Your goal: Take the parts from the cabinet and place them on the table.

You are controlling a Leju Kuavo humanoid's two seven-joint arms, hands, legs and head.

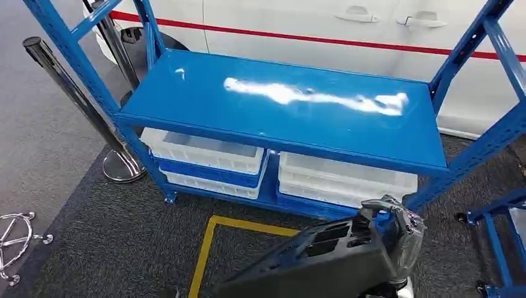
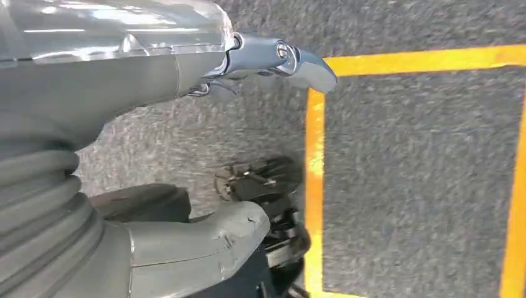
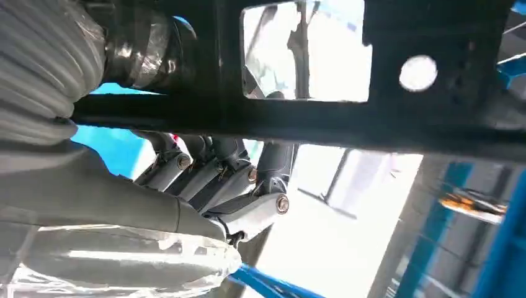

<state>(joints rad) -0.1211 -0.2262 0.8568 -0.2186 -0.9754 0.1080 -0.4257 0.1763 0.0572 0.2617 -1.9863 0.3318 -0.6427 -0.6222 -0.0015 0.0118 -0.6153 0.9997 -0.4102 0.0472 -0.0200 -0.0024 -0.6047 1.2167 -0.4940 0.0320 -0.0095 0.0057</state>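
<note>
Head view takes in the blue rack (image 1: 282, 118) first, standing across the far side of the dark carpet, its wide top shelf bare and shining, with a white vehicle body (image 1: 322, 31) behind it. On the rack's low shelf sit two stacks of white and blue bins (image 1: 205, 162), one to the left and one to the right; I cannot see into them from here, so what they hold I cannot tell. Nearer, on the carpet, a yellow floor line (image 1: 208, 251) marks a corner. At the near right, my right hand (image 1: 397, 230) holds the black part (image 1: 322, 261), a long moulded piece with ribs and rectangular openings, raised in front of the rack's low shelf. In the right wrist view my fingers (image 3: 211, 174) curl around one of its black bars beside a square opening. I judge it stiff plastic, bulky rather than heavy, smooth enough to slip, so a bar edged by an opening is the sound place to grip, while its long free end will want to swing. My left hand (image 2: 273, 59) hangs over the carpet, holding nothing; how its fingers lie I cannot tell.
</note>
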